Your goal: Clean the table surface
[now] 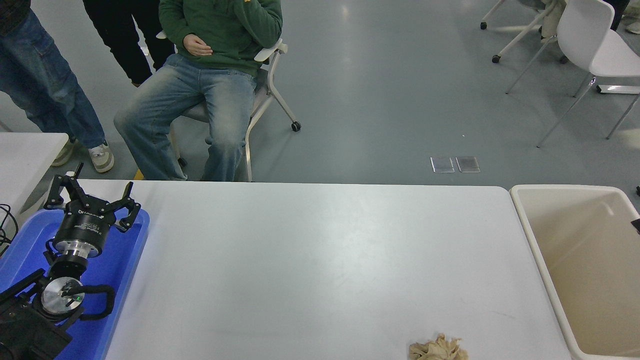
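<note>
You are looking down over the table surface, the wide white top filling the middle of the view from the left tray to the bin on the right. Your left gripper is hanging parked at the lower left above a blue tray, its fingers spreading wide apart with nothing between them. Your right gripper is showing only as a small dark sliver at the right edge, so you cannot tell how its fingers are standing. A crumpled beige rag is lying on the table at its near edge, towards the right. A cream bin is standing just beside the table's right end. A person in a green top is sitting on a chair beyond the far side, with other people's legs standing to the left.
</note>
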Available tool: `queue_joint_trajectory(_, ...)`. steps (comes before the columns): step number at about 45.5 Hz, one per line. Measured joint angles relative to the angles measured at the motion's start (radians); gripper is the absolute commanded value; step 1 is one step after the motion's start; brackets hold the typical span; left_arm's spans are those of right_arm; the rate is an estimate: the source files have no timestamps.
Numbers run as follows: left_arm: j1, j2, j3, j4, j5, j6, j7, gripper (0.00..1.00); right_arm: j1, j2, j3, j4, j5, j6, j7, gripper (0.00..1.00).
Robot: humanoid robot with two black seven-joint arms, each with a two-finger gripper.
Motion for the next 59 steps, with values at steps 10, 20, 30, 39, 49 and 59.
queue_joint_trajectory(10, 0.000, 0.000, 0.000, 0.000, 0.000, -0.001, 0.000, 1.00, 0.007, -0.001, 0.002, 0.005, 0.000, 0.002, 0.000, 1.00)
queue_joint_trajectory(20, 0.000, 0.000, 0.000, 0.000, 0.000, -0.001, 0.000, 1.00, 0.014, -0.006, 0.003, 0.007, 0.001, 0.003, -0.001, 1.00)
queue_joint_trajectory(30, 0.000, 0.000, 0.000, 0.000, 0.000, -0.001, 0.000, 1.00, 0.036, -0.023, 0.026, 0.020, 0.001, 0.009, -0.001, 1.00)
queue_joint_trajectory(39, 0.000, 0.000, 0.000, 0.000, 0.000, -0.001, 0.000, 1.00, 0.062, -0.048, 0.055, 0.069, 0.000, 0.013, -0.001, 1.00)
queue_joint_trajectory(49, 0.000, 0.000, 0.000, 0.000, 0.000, -0.001, 0.000, 1.00, 0.090, -0.084, 0.102, 0.137, 0.000, 0.017, -0.001, 1.00)
queue_joint_trajectory(59, 0.000, 0.000, 0.000, 0.000, 0.001, 0.000, 0.000, 1.00, 0.126, -0.124, 0.163, 0.238, 0.000, 0.031, -0.001, 1.00)
